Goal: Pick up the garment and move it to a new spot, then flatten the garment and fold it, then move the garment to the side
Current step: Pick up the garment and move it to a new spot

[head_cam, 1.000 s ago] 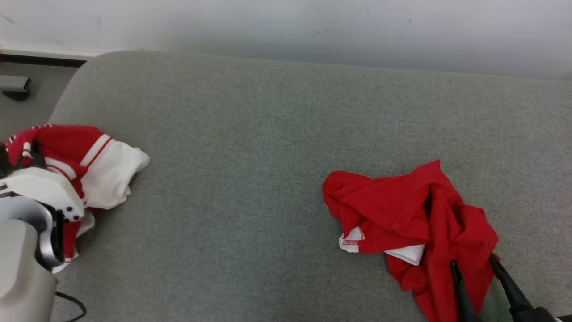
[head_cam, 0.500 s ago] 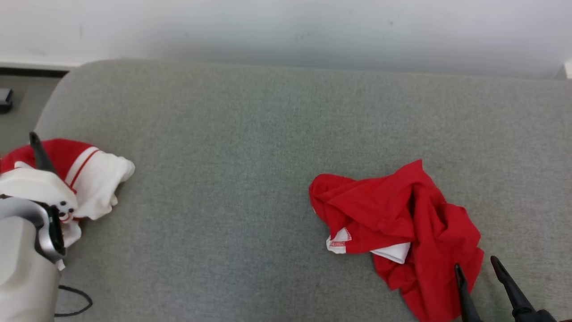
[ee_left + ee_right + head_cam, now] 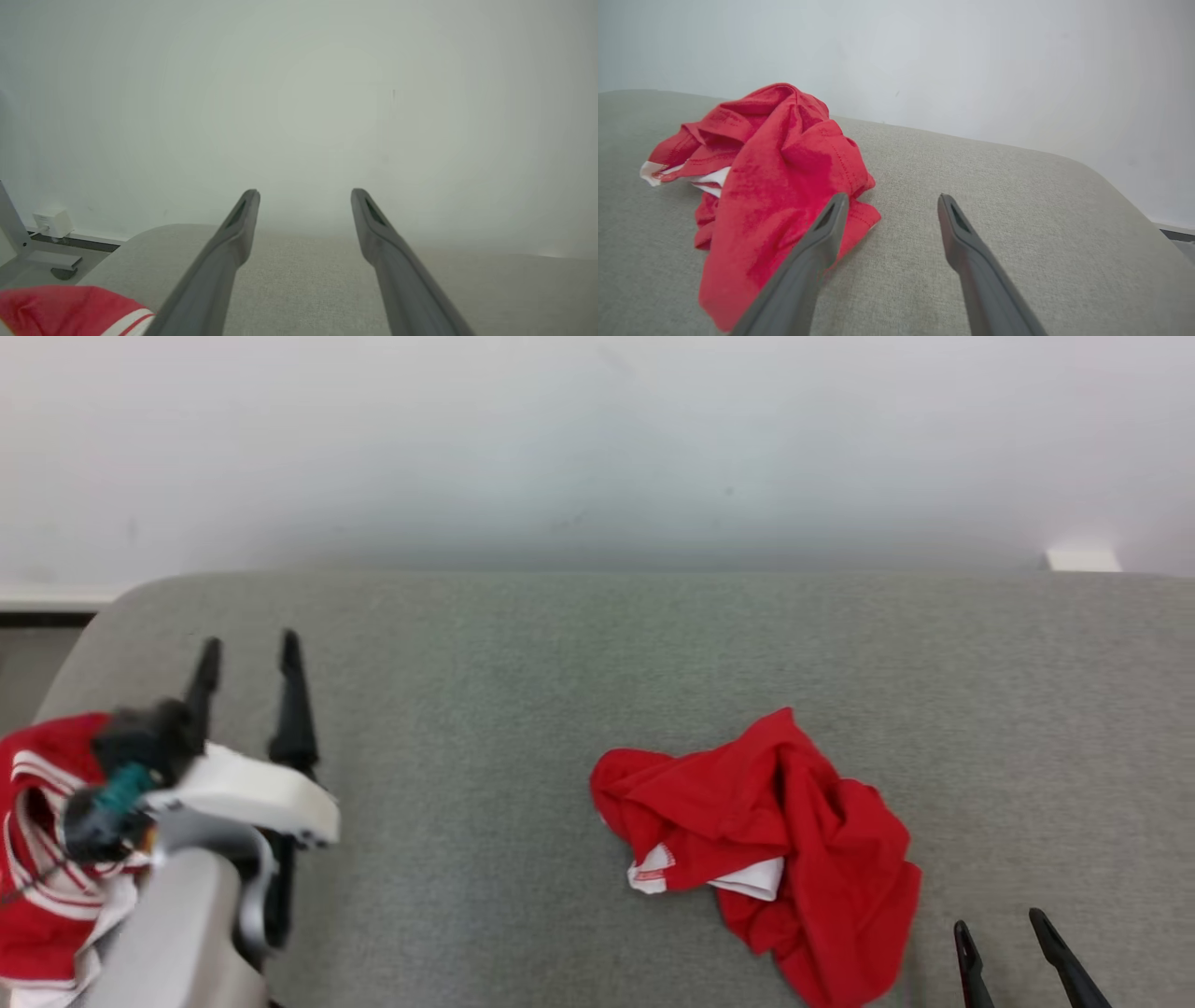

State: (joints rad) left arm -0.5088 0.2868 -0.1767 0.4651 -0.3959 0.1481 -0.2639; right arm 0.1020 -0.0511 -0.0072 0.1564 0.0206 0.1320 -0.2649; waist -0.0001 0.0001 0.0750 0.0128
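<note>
**Both jaws wide and empty; red garment heaped just off the right fingers**

Left gripper (image 3: 249,646): jaws spread wide, nothing between them. The fingers are lifted off the cushion (image 3: 523,709) and aimed at the pale wall (image 3: 597,448). Behind the fingertips, beside the wrist on its outer side, lies the striped garment (image 3: 37,915), red with white bands. It is bunched at the cushion's left end and the fingers are clear of it. Judgement: that is where a set-aside piece belongs, so the hand has no need to grip.

Right gripper (image 3: 999,924): jaws equally wide, empty, low over the cushion. The red garment (image 3: 775,840) sits ahead of the tips and off to the left finger's side. In the wrist view its near hem is just beside that finger; I cannot tell whether they touch. Judgement: open and low, well placed to take an edge.

Red garment: a crumpled heap, ridged with creases. A white inner layer with stitched trim shows on the side away from the right jaws. It is neither flattened nor folded, and lies between the two grippers, nearer the right.
</note>
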